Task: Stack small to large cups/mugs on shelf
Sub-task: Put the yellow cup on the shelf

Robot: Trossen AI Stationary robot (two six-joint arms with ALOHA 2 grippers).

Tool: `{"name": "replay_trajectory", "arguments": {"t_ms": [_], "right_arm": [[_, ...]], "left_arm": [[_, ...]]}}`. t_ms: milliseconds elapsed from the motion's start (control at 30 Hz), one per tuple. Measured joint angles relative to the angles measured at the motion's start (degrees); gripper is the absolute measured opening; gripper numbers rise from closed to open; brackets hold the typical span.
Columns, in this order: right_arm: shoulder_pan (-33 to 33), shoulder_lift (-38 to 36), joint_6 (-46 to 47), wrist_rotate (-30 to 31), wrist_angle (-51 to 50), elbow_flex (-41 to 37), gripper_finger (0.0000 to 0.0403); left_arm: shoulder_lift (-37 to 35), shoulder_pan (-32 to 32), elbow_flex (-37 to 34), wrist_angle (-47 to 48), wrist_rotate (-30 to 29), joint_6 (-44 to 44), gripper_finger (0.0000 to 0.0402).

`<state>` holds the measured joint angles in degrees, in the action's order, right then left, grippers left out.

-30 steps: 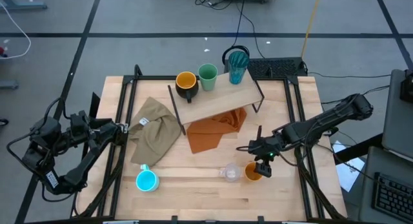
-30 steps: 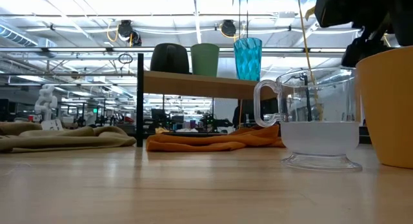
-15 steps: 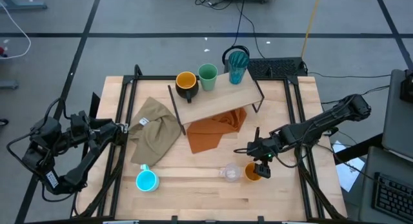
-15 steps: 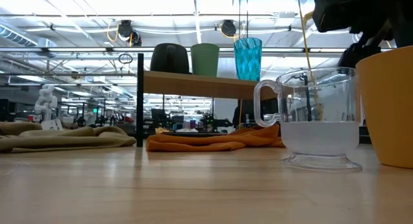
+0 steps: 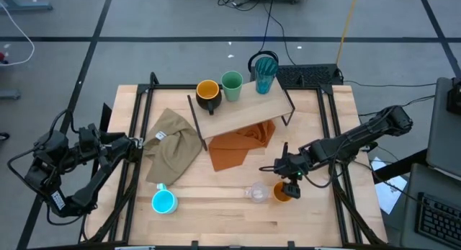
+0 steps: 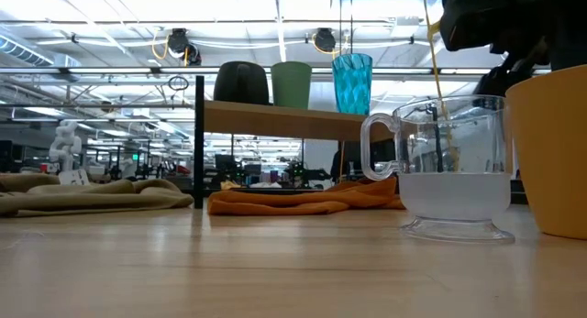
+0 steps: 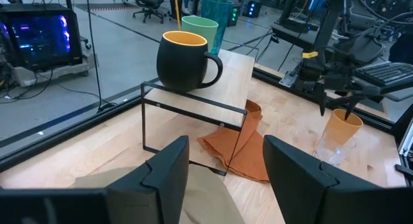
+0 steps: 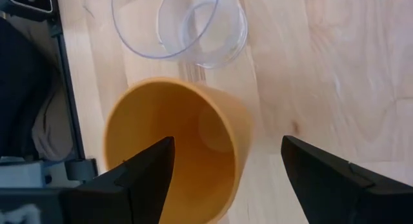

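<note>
The right claw [image 5: 291, 184] hangs just above the orange cup [image 5: 282, 192] near the front right of the wooden counter [image 5: 216, 214], its two fingers [image 8: 139, 179] spread apart on either side of the cup's open rim and not clamped on it. The cup stands upright, and the clear glass [image 5: 257, 193], a small handled one, stands upright just beside it on the side toward the counter's middle.

On the plywood shelf [image 5: 241, 109] at the back of the counter stand three vessels in a row: the black mug [image 5: 207, 94] with its yellow-orange inside at the left end, the green cup [image 5: 232, 85] next to it, and the teal tumbler [image 5: 265, 73] at the right end. All three are upright.

The blue mug [image 5: 163, 201] stands upright near the front left of the counter, well apart from the shelf. A tan cloth [image 5: 173, 145] lies crumpled on the left half of the counter, and an orange cloth [image 5: 241, 145] spreads out from under the shelf's front edge.

The left claw [image 5: 137, 143] waits at the counter's left edge beside the tan cloth, its fingers [image 7: 169, 169] parted and holding nothing; its wrist view looks across the counter to the shelf and the right arm beyond.
</note>
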<state>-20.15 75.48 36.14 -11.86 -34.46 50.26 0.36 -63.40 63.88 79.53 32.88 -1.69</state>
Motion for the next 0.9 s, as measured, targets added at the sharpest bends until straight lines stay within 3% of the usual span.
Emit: {"name": "replay_trajectory", "arguments": {"t_ms": [600, 767, 900], "right_arm": [[0.96, 0.0, 0.75, -0.14, 3.11, -3.34, 0.0266], [0.99, 0.0, -0.19, -0.17, 3.0, -3.34, 0.0202], [1.06, 0.0, 2.77, 1.85, 3.02, -3.34, 0.009]], "left_arm": [[0.0, 0.0, 0.0, 0.42, 0.0, 0.41, 0.02], [0.0, 0.0, 0.0, 0.42, 0.0, 0.06, 0.02], [0.0, 0.0, 0.0, 0.42, 0.0, 0.04, 0.02]]}}
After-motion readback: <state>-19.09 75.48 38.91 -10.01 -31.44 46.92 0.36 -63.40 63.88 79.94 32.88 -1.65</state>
